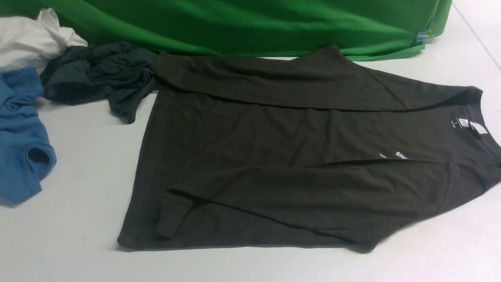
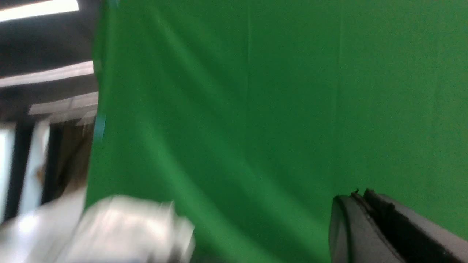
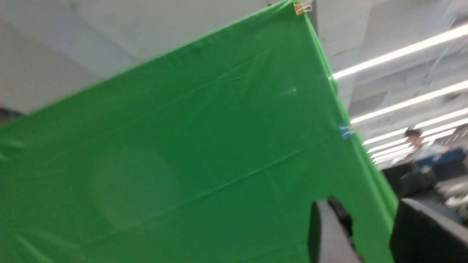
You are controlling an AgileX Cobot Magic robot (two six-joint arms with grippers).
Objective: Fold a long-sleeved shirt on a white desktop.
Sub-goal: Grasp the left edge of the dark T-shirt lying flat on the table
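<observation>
The long-sleeved shirt (image 1: 282, 156) lies flat on the white desktop (image 1: 78, 243), collar to the right with white neck labels. Both sleeves are folded in across its body, one along the far edge, one along the near edge with its cuff at the lower left. Neither arm shows in the front view. My left gripper (image 2: 360, 195) is shut, its grey fingers pressed together with nothing between them, pointing at the green cloth. My right gripper (image 3: 369, 208) is open with a clear gap between its two fingers and holds nothing.
A green cloth (image 1: 250, 23) hangs along the table's far edge. At the far left lie a blackish-teal garment (image 1: 98, 74), a blue T-shirt (image 1: 19, 137) and a white garment (image 1: 27, 39). A blurred silvery object (image 2: 120, 230) shows in the left wrist view.
</observation>
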